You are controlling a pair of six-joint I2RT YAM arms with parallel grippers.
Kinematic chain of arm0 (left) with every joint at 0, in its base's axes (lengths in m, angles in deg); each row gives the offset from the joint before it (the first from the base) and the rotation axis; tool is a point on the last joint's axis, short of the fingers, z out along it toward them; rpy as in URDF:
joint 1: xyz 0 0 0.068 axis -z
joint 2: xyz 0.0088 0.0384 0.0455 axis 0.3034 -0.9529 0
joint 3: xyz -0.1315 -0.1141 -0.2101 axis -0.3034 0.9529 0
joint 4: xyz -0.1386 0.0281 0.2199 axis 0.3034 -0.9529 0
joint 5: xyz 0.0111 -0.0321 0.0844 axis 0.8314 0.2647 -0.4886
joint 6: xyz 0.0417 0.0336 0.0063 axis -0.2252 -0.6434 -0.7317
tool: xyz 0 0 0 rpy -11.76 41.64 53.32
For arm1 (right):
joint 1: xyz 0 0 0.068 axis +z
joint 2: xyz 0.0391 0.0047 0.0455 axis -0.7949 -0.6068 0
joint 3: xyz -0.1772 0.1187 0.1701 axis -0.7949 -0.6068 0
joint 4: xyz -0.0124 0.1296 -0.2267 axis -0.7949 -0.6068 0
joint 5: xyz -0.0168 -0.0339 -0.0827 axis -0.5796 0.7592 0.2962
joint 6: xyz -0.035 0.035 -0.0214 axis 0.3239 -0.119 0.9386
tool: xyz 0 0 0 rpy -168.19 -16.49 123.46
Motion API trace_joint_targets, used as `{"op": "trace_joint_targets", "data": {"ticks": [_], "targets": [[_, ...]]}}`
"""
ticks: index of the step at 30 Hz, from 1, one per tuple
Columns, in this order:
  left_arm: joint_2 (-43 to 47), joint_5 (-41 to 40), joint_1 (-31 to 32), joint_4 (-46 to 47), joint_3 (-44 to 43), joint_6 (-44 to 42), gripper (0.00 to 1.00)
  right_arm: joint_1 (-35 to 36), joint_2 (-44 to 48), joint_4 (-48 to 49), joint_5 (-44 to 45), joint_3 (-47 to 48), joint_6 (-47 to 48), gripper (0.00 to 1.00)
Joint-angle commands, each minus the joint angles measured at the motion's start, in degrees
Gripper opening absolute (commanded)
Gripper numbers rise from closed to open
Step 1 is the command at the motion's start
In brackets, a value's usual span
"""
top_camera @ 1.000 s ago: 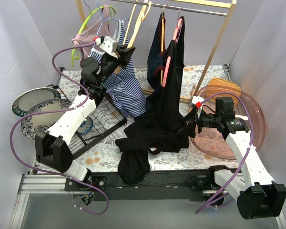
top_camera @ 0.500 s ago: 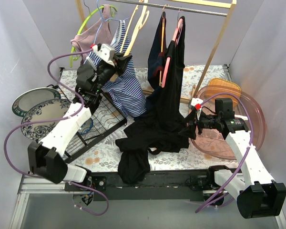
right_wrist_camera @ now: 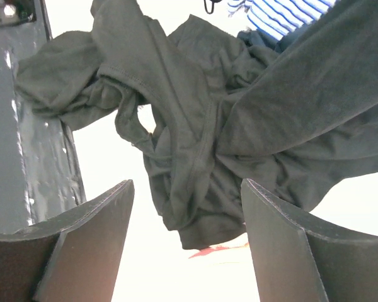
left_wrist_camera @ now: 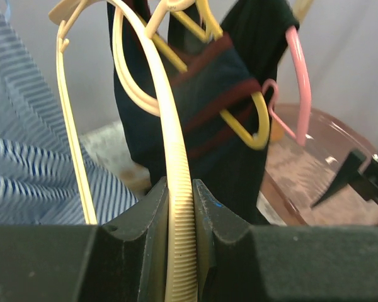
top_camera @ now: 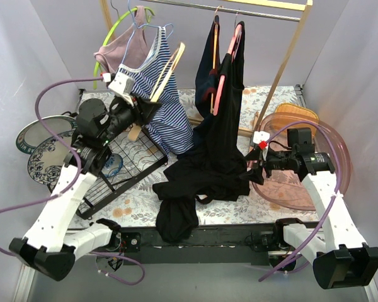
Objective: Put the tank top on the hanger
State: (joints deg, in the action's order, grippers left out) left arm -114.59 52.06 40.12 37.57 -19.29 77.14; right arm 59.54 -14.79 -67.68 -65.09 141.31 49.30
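The hanger (top_camera: 167, 70) is pinched by the left end effector (top_camera: 143, 111), whose fingers (left_wrist_camera: 145, 220) are pressed against both sides of one ribbed cream arm (left_wrist_camera: 178, 239). The hanger is held tilted in the air, in front of the blue-and-white striped top (top_camera: 170, 123), and its upper end is seen below the rail (top_camera: 239, 11). Its hook cannot be made out from above.

The tank top (top_camera: 205, 173) is found crumpled on the patterned surface (top_camera: 135, 204), between the two arms, with one fold draped over the near edge. In the right wrist view its seams and an armhole (right_wrist_camera: 145, 119) are seen bunched together.

The right end effector (top_camera: 254, 165) is held well above the surface, just beside the right edge of the tank top, with its fingers (right_wrist_camera: 88, 233) spread wide and nothing gripped between them. Whether the fabric is touched cannot be told.

A black garment on a pink hanger (top_camera: 232, 47) is hung from the rail directly behind the tank top.
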Motion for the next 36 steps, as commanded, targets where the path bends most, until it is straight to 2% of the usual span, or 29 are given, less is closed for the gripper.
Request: {"op": "trace_joint_targets", "data": {"ticks": [1,7,13,16,21,25,31,36], "targets": [[9.0,-1.7,0.0,-19.9,0.0,5.4,0.00,-0.3,1.0,-10.9,-0.3,7.4,14.2,0.77],[17.3,1.1,0.0,-31.9,1.5,11.9,0.00,-0.2,-0.3,-17.8,-5.0,13.5,20.7,0.78],[16.2,13.5,0.0,-42.5,-2.7,14.3,0.00,0.9,-3.0,-21.2,-13.6,16.3,25.5,0.80],[16.0,19.2,0.0,-43.9,-2.4,14.4,0.00,2.5,-5.0,-22.7,-15.0,17.7,27.5,0.80],[16.4,26.8,0.0,-41.9,2.3,15.1,0.00,5.8,-7.6,-23.5,-15.4,21.3,27.8,0.81],[16.1,32.7,0.3,-39.6,4.8,15.1,0.00,9.4,-8.4,-21.5,-15.2,21.9,24.7,0.82],[14.7,38.3,1.7,-36.6,5.8,14.4,0.00,15.2,-6.7,-8.4,-11.9,18.2,14.1,0.84],[14.1,45.1,2.2,-30.4,8.2,15.2,0.00,17.6,-6.7,-3.2,-9.7,17.7,10.1,0.85]]}}
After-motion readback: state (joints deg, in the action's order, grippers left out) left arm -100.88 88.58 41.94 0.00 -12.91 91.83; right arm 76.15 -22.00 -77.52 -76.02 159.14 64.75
